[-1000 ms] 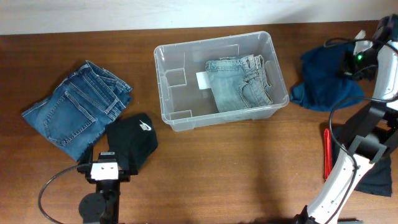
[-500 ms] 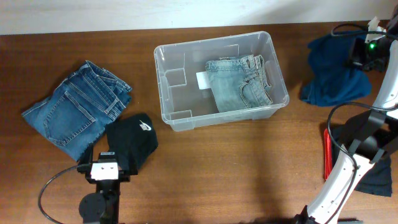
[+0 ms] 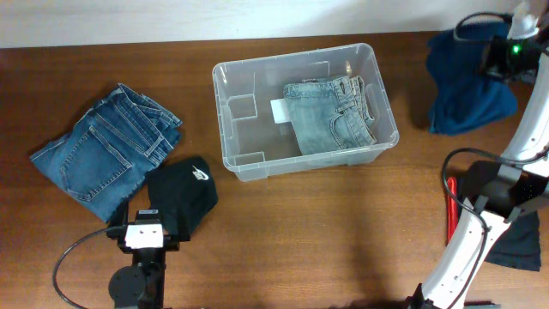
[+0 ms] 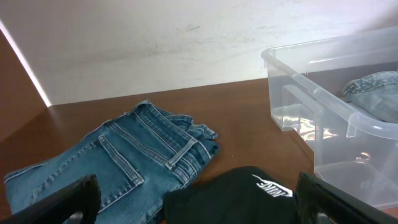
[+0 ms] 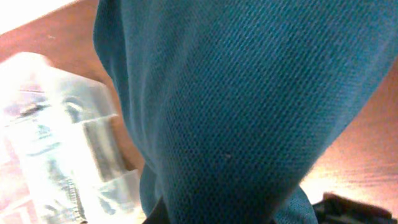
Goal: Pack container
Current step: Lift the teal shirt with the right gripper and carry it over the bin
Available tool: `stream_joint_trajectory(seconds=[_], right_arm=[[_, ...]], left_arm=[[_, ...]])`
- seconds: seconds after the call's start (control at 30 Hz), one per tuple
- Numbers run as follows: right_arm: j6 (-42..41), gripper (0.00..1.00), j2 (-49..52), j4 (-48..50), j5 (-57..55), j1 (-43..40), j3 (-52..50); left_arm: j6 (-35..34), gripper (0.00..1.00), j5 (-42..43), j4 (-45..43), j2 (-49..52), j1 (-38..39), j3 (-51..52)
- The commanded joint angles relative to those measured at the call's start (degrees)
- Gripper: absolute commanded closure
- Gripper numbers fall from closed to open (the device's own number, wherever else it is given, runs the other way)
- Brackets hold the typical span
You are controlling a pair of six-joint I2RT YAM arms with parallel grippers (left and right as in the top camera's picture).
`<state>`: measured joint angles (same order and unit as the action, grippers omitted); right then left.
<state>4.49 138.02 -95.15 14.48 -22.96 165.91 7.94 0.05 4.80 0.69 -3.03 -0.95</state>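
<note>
The clear container [image 3: 293, 57] stands at the table's middle back, with folded light jeans [image 3: 330, 113] in its right half. My right gripper [image 3: 496, 60] is at the far right, shut on a teal cloth [image 3: 467, 90] that hangs from it above the table. In the right wrist view the teal cloth [image 5: 249, 106] fills the frame and hides the fingers; the container [image 5: 56, 124] lies blurred at the left. My left gripper [image 4: 193, 208] stands open low over a black cloth [image 4: 236, 196], with folded blue jeans [image 4: 124, 162] beyond.
Blue jeans [image 3: 107, 150] and the black cloth [image 3: 182, 199] lie at the left of the table. A red-handled tool [image 3: 451, 210] and a dark cloth [image 3: 519, 242] lie by the right arm's base at the front right.
My right gripper has risen and moved toward the back right, drawing the teal cloth up off the table. The left arm has not moved.
</note>
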Motion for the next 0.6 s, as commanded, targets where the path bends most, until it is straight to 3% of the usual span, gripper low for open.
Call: stream_joint_trajectory(seconds=[0.0, 0.4, 0.57], right_arm=[[-0.31, 0.96, -7.13, -1.40, 1.84, 4.22, 6.56], [-1.42, 0.96, -20.63, 0.50, 1.84, 27.34, 10.97], [-2.03, 0.96, -21.64, 1.55, 1.84, 35.85, 10.95]], left_arm=[[0.94, 0.00, 0.63, -0.04, -0.28, -0.24, 0.39], [0.94, 0.00, 0.63, -0.04, -0.28, -0.24, 0.39], [0.92, 0.00, 0.63, -0.04, -0.28, -0.24, 0.39]])
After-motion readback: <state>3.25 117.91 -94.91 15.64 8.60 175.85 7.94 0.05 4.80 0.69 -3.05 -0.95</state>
